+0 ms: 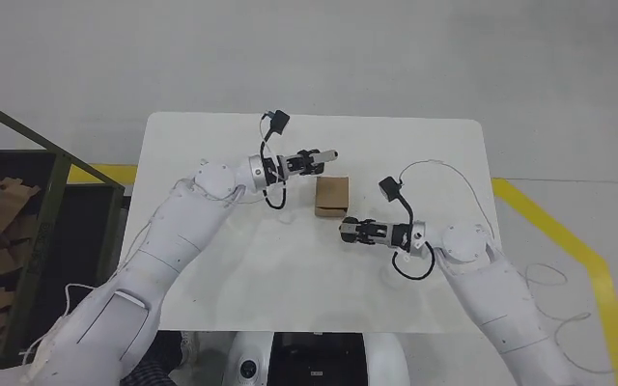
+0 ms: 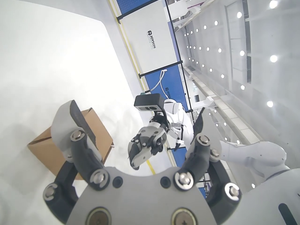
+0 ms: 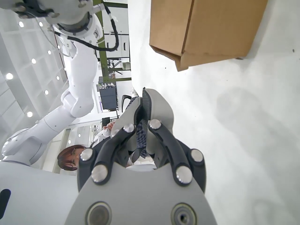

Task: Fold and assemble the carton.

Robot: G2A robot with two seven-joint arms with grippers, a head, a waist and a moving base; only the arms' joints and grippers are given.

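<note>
A small brown carton [image 1: 331,196] stands folded up near the middle of the white table [image 1: 232,289]. My left gripper [image 1: 324,159] hovers just beyond the carton's far side, open and holding nothing. In the left wrist view its fingers [image 2: 75,115] are spread wide, with the carton [image 2: 44,151] beside one finger and apart from it. My right gripper [image 1: 344,232] sits near the carton's front corner, shut on nothing. In the right wrist view the right gripper [image 3: 142,99] points toward the carton [image 3: 211,17] with a gap of bare table between them. The left wrist view also shows the right gripper [image 2: 134,155] farther off.
A green-framed bin [image 1: 29,222] holding flat cardboard pieces stands off the table's left side. Yellow floor lines [image 1: 560,232] run past the table's right side. The table's front and left parts are bare.
</note>
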